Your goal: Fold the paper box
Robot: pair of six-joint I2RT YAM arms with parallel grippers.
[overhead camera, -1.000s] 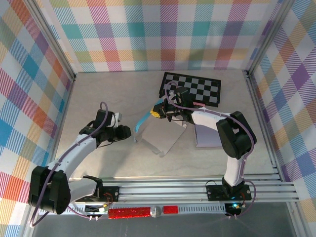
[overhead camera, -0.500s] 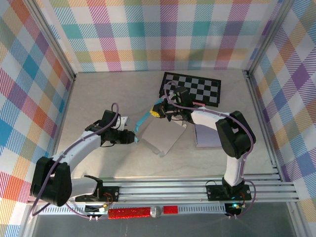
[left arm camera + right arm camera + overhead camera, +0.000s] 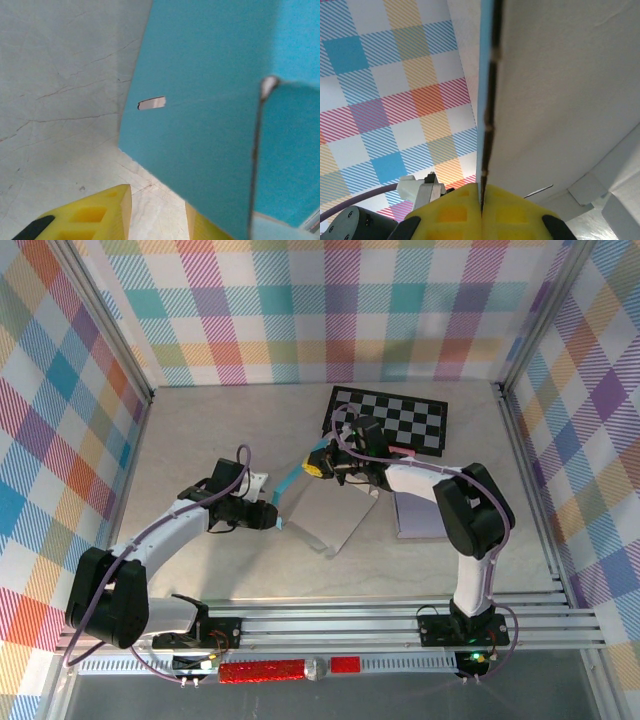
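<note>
Top view: the box [image 3: 335,512] lies between both grippers. The left gripper [image 3: 274,521] is at its left edge and the right gripper [image 3: 318,468] is at its raised blue flap [image 3: 290,483].

Left wrist: jaws released, yellow fingers [image 3: 100,212] apart – the box's blue side just ahead.

Right wrist: jaws clenched on the box's thin edge, which rises from between them.

White arms [image 3: 160,536], black joints [image 3: 470,518], apparently purple cables [image 3: 241,456].
</note>
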